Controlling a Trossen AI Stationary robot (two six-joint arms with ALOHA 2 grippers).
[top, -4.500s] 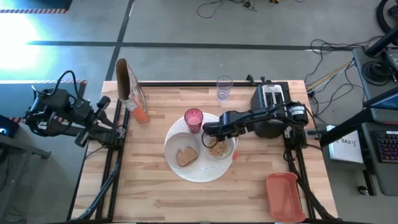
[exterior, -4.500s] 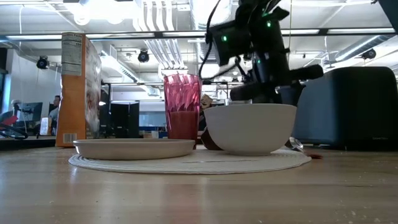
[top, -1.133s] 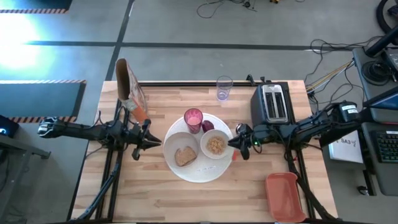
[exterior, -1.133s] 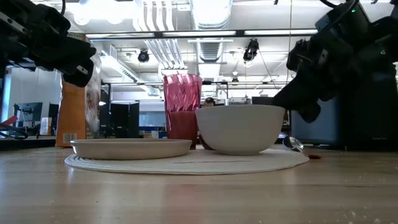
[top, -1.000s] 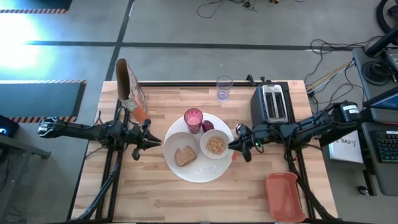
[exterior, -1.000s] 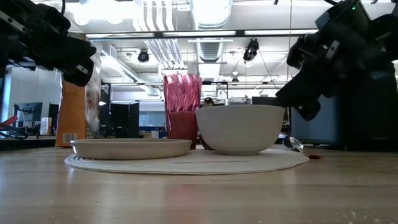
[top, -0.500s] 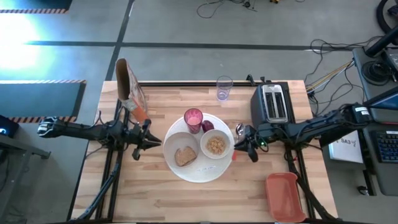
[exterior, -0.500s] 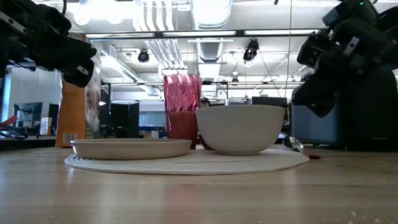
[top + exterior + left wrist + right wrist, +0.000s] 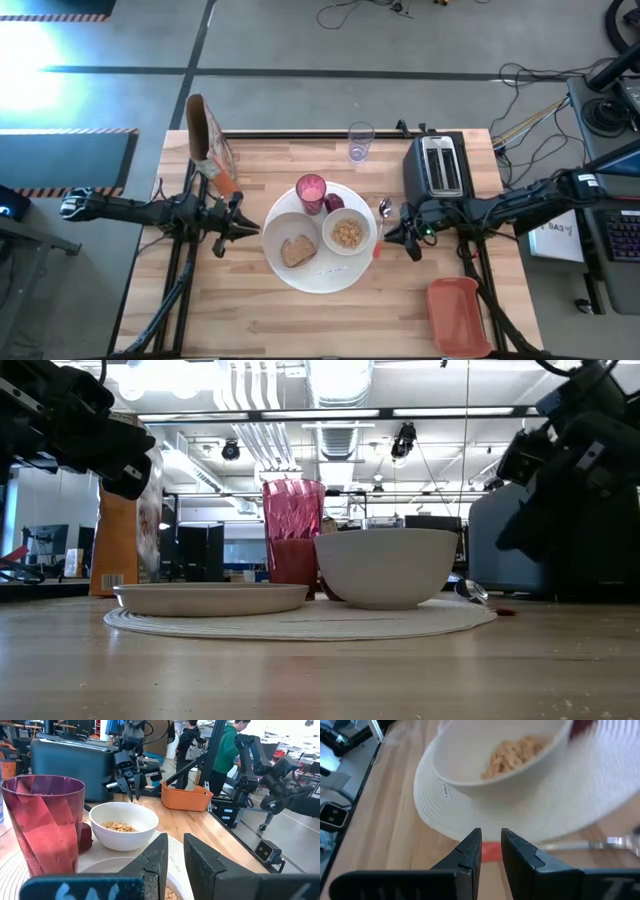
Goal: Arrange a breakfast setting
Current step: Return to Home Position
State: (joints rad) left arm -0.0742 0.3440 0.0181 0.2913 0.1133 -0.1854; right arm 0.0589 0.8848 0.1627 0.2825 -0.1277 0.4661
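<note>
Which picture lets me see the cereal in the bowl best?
The left wrist view: the cereal lies plainly in the white bowl, seen close and sharp. The high view shows it from above, far smaller. The right wrist view shows it close but blurred. The low view shows only the bowl's outside; the cereal is hidden.
</note>
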